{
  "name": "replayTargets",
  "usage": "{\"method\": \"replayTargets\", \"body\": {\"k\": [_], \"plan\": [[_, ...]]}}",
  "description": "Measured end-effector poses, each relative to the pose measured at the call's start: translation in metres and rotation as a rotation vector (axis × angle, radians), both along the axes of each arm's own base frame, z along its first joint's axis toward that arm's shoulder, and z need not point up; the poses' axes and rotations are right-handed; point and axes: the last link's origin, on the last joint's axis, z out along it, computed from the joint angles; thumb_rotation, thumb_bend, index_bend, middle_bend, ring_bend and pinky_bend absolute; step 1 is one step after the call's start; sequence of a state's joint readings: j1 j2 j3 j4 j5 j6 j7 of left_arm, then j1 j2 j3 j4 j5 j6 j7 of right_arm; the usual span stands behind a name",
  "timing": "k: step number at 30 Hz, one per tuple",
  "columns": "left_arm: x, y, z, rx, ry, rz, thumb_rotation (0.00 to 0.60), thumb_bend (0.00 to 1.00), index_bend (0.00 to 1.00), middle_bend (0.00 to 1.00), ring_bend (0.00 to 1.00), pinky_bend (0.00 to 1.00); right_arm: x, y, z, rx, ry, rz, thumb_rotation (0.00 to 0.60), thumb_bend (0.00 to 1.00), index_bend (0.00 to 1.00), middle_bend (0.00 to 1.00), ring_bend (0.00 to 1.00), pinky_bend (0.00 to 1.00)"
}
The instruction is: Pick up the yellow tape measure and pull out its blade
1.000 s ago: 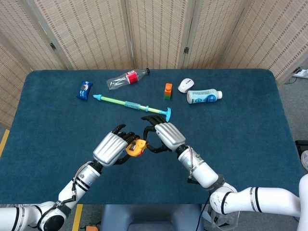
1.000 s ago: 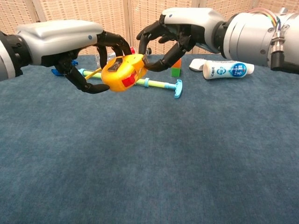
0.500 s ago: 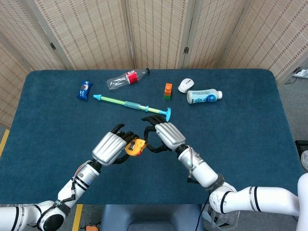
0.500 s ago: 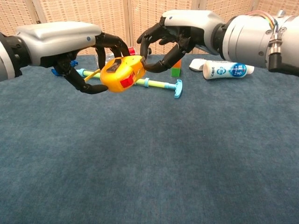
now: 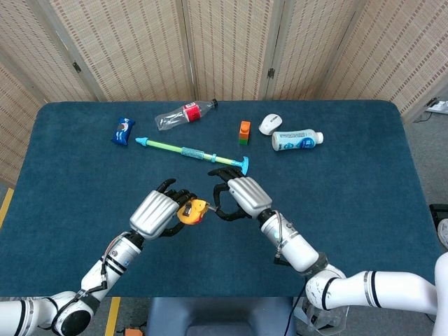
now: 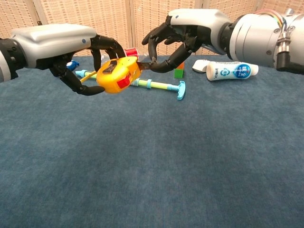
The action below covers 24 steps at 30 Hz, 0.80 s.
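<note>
Shifted leftward since a second ago: left hand [image 6: 71, 52] and the yellow tape measure [image 6: 115, 75] carried away from the right hand [image 6: 183, 35], a short dark length of blade [image 6: 141, 66] now exposed between them where case and fingertips formerly met. Case held off the table [image 5: 364, 189], wrapped by the left hand's fingers above and thumb below. Right hand's thumb and a fingertip [image 6: 151, 63] pinching the blade's end, remaining fingers curled loosely above. Pull judged as just begun.

To carry out well: keep the pinch firm on the hook end, hold the case steady without squeezing the red lock button [image 6: 123, 82], and draw the two hands apart along one straight line so the blade does not kink or slip free.

Otherwise unchanged from earlier: right hand roughly in place, green stick [image 5: 189, 151] lying flat behind.
</note>
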<state>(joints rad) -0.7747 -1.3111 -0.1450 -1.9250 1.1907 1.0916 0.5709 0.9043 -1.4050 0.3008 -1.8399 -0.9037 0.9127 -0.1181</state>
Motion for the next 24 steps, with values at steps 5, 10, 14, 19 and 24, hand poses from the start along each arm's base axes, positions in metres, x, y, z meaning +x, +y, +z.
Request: {"method": "replayTargets", "body": {"k": [5,10,14,19,24], "plan": [[-0.003,0.001,0.001,0.006,0.005,0.005,0.6,0.38,0.5,0.5,0.42,0.16,0.0,-0.001,0.001,-0.005,-0.005,-0.002,0.6,0.37,0.64,0.18,0.1,0.0],[-0.012,0.004,0.001,0.016,0.021,0.022,0.6,0.38,0.5,0.5,0.42,0.16,-0.004,0.0,0.006,-0.011,0.0,-0.007,0.6,0.37,0.65,0.18,0.1,0.0],[-0.025,0.008,0.001,0.028,0.044,0.043,0.6,0.38,0.5,0.5,0.42,0.16,-0.008,0.001,0.013,-0.014,0.003,-0.012,0.6,0.37,0.65,0.19,0.1,0.0],[-0.044,0.013,0.002,0.043,0.077,0.067,0.6,0.38,0.5,0.5,0.42,0.15,-0.017,0.004,0.028,-0.024,0.006,-0.022,0.6,0.37,0.66,0.19,0.1,0.0],[-0.066,0.017,0.003,0.05,0.097,0.099,0.6,0.38,0.5,0.51,0.42,0.14,-0.03,0.009,0.049,-0.035,0.0,-0.039,0.6,0.37,0.66,0.19,0.1,0.0]]}}
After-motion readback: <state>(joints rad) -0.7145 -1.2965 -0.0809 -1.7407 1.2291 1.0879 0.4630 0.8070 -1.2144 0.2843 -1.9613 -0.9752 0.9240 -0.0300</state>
